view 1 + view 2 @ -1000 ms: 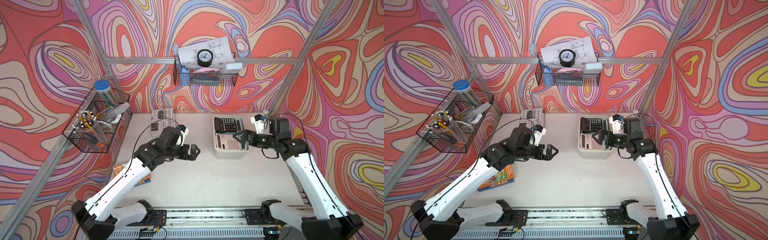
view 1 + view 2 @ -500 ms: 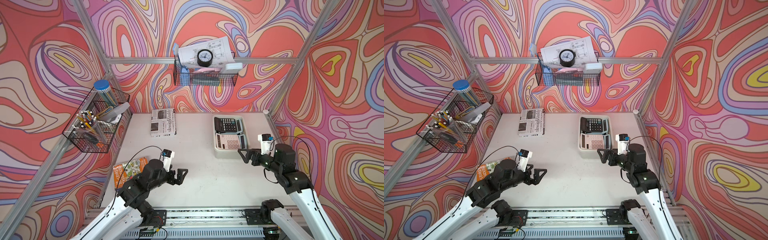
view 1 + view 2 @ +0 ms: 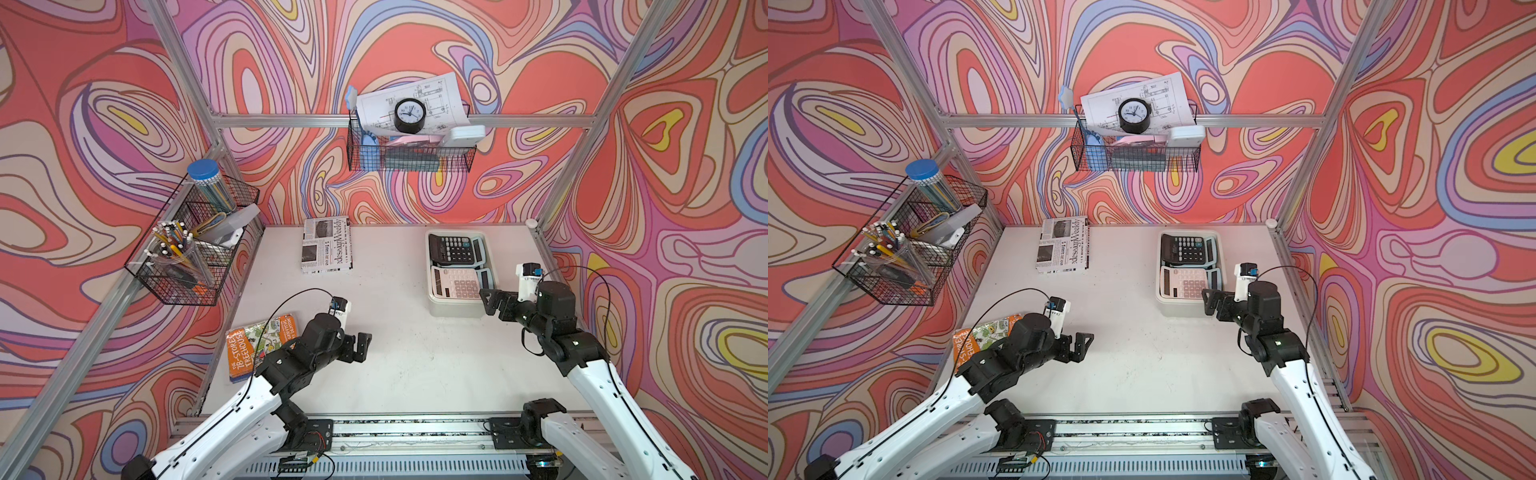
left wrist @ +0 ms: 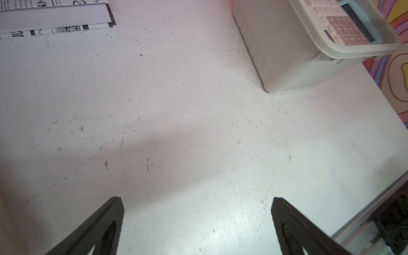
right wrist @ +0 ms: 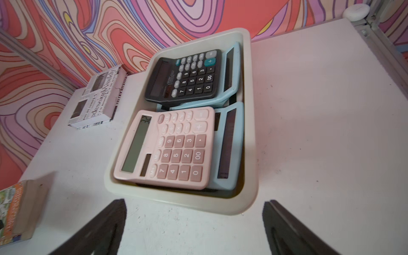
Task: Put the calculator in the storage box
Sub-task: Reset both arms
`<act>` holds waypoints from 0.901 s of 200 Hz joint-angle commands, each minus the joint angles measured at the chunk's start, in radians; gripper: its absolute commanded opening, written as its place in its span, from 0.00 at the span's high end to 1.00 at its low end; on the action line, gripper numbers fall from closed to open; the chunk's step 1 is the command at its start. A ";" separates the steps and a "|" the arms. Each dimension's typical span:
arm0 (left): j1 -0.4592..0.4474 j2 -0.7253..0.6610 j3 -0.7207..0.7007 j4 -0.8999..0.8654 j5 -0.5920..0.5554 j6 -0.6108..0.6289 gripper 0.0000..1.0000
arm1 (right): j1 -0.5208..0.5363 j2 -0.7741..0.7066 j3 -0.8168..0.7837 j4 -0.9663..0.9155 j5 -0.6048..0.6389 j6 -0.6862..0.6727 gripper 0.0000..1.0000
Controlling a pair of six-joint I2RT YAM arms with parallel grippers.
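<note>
Across the scuffed white tabletop, ringed by swirling red and purple walls, the cream storage box sits toward the far right corner with a pink calculator and a black calculator lying inside. The left gripper and right gripper hover empty, fingers wide apart; a newsprint book and an orange book lie along the left side
</note>
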 commanded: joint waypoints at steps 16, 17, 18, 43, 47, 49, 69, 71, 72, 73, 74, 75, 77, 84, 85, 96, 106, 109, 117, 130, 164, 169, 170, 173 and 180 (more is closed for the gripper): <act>0.231 0.123 0.029 0.215 0.165 0.072 0.02 | -0.104 0.088 0.055 0.156 0.091 -0.036 0.02; 0.234 0.124 0.030 0.218 0.165 0.074 0.01 | -0.113 0.088 0.054 0.160 0.087 -0.034 0.02; 0.238 0.127 0.031 0.219 0.165 0.077 0.01 | -0.120 0.087 0.053 0.164 0.082 -0.032 0.02; 0.323 0.149 0.060 0.226 0.152 0.142 0.01 | -0.300 0.074 0.020 0.232 0.015 0.018 0.02; 0.341 0.149 0.059 0.230 0.155 0.147 0.02 | -0.326 0.071 0.013 0.238 0.018 0.023 0.02; 0.351 0.149 0.057 0.234 0.158 0.149 0.02 | -0.339 0.069 0.009 0.242 0.017 0.027 0.02; 0.448 0.154 0.022 0.284 0.187 0.155 0.02 | -0.434 0.047 -0.062 0.310 0.020 0.062 0.02; 0.457 0.154 0.017 0.291 0.190 0.156 0.02 | -0.441 0.045 -0.071 0.319 0.019 0.066 0.02; 0.462 0.155 0.014 0.294 0.191 0.156 0.02 | -0.443 0.043 -0.074 0.324 0.020 0.067 0.02; 0.464 0.156 0.013 0.297 0.192 0.156 0.01 | -0.447 0.043 -0.081 0.328 0.020 0.068 0.02; 0.470 0.156 0.010 0.299 0.193 0.157 0.02 | -0.449 0.042 -0.085 0.331 0.021 0.070 0.02; 0.475 0.157 0.006 0.301 0.194 0.158 0.02 | -0.451 0.041 -0.089 0.336 0.023 0.071 0.02; 0.484 0.158 0.001 0.305 0.194 0.160 0.02 | -0.456 0.038 -0.099 0.345 0.024 0.074 0.02; 0.517 0.162 -0.016 0.316 0.201 0.165 0.02 | -0.465 0.038 -0.128 0.373 0.036 0.078 0.02; 0.519 0.162 -0.019 0.318 0.202 0.166 0.02 | -0.467 0.039 -0.133 0.376 0.038 0.078 0.02; 0.573 0.161 -0.045 0.338 0.224 0.175 0.01 | -0.470 0.039 -0.174 0.415 0.065 0.078 0.02; 0.603 0.150 -0.076 0.360 0.214 0.181 0.02 | -0.470 0.032 -0.226 0.468 0.082 0.076 0.02; 0.607 0.145 -0.100 0.367 0.207 0.185 0.02 | -0.470 0.028 -0.241 0.489 0.085 0.078 0.02; 0.614 0.127 -0.131 0.388 0.180 0.204 0.01 | -0.470 0.021 -0.289 0.549 0.098 0.084 0.02; 0.622 0.097 -0.178 0.431 0.137 0.250 0.01 | -0.470 0.012 -0.375 0.667 0.115 0.089 0.02; 0.648 0.047 -0.282 0.566 0.123 0.310 0.02 | -0.470 0.094 -0.507 0.950 0.133 0.101 0.02; 0.649 0.050 -0.308 0.614 0.152 0.328 0.01 | -0.470 0.117 -0.513 0.980 0.135 0.105 0.02; 0.649 0.050 -0.314 0.625 0.155 0.329 0.02 | -0.470 0.121 -0.514 0.986 0.134 0.105 0.02; 0.649 0.055 -0.330 0.654 0.161 0.337 0.02 | -0.470 0.139 -0.515 1.004 0.134 0.107 0.02; 0.649 0.069 -0.360 0.721 0.155 0.341 0.02 | -0.466 0.177 -0.517 1.044 0.138 0.105 0.02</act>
